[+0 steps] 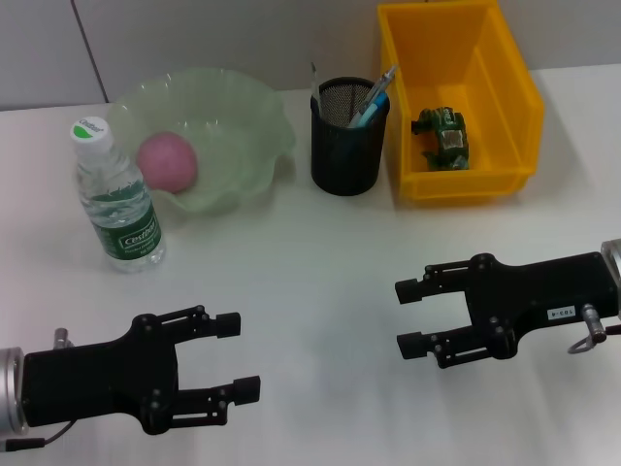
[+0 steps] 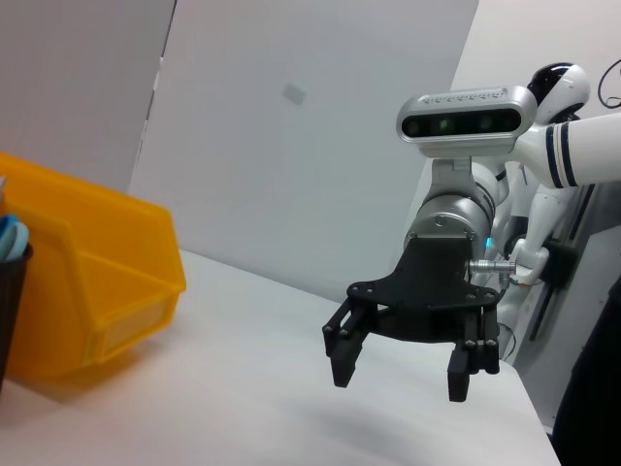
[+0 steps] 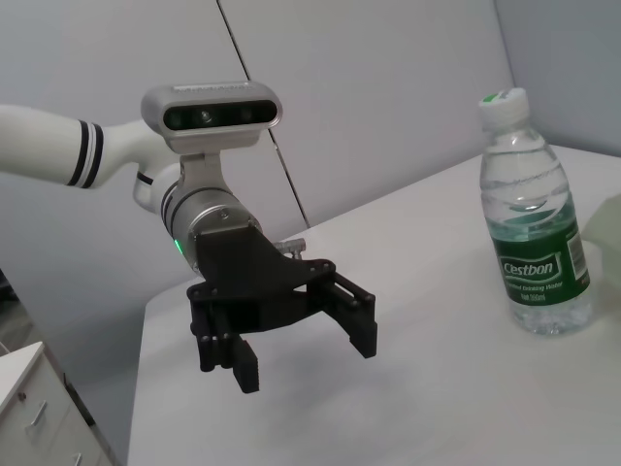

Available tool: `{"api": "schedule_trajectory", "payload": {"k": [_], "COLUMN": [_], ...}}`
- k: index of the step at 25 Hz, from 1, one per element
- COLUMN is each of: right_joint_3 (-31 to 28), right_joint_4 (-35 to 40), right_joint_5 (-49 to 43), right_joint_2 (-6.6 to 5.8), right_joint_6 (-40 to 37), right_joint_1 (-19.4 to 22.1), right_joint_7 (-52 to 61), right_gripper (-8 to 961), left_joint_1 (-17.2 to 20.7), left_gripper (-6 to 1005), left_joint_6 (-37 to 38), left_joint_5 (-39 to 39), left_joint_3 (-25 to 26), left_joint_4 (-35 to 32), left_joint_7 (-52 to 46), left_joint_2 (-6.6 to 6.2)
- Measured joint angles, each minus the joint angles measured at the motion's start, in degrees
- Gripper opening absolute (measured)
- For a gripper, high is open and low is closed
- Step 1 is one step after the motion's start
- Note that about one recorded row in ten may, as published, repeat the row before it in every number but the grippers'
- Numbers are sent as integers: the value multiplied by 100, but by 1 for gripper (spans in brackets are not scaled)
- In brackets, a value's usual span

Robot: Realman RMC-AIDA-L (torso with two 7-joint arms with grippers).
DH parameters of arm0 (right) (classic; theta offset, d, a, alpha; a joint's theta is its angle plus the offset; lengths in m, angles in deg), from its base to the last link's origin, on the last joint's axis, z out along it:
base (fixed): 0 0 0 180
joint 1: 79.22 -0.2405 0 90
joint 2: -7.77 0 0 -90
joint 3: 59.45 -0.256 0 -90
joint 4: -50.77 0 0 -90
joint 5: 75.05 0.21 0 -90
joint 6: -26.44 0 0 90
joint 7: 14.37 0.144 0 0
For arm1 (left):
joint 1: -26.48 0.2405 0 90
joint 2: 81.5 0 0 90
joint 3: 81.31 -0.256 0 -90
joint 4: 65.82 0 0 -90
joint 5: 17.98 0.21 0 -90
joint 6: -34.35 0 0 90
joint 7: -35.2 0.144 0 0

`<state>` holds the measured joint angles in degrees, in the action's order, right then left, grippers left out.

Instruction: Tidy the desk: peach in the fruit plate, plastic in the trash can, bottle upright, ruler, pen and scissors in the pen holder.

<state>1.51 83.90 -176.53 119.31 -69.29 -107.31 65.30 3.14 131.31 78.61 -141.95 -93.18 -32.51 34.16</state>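
Note:
A pink peach (image 1: 167, 161) lies in the pale green fruit plate (image 1: 243, 97) at the back left. A water bottle (image 1: 118, 199) stands upright beside the plate; it also shows in the right wrist view (image 3: 534, 243). The black mesh pen holder (image 1: 347, 146) holds a blue pen (image 1: 374, 97) and a thin white stick. Scissors do not show. Green crumpled plastic (image 1: 444, 138) lies in the yellow bin (image 1: 514, 87). My left gripper (image 1: 238, 357) is open and empty at the front left. My right gripper (image 1: 408, 316) is open and empty at the front right.
The left wrist view shows the right gripper (image 2: 399, 379) over the white table, with the yellow bin (image 2: 97, 282) at the left edge. The right wrist view shows the left gripper (image 3: 301, 354). White table (image 1: 310, 252) lies between the grippers and the objects.

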Motion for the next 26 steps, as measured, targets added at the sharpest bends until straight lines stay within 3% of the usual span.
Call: {"api": "schedule_trajectory", "payload": {"k": [26], "right_joint_3": [29], "right_joint_4": [1], "right_joint_5": [-161], "right_joint_2": [27], "right_joint_6": [47], "right_joint_1": [-65], "right_joint_7": [6], "right_gripper": [739], "left_joint_1": [1], "left_gripper": [811], "left_joint_6": [19], "left_joint_5": [88], "left_joint_3": [-5], "left_joint_4": [-6], "left_joint_7": [-76], "left_joint_2": [-8]}}
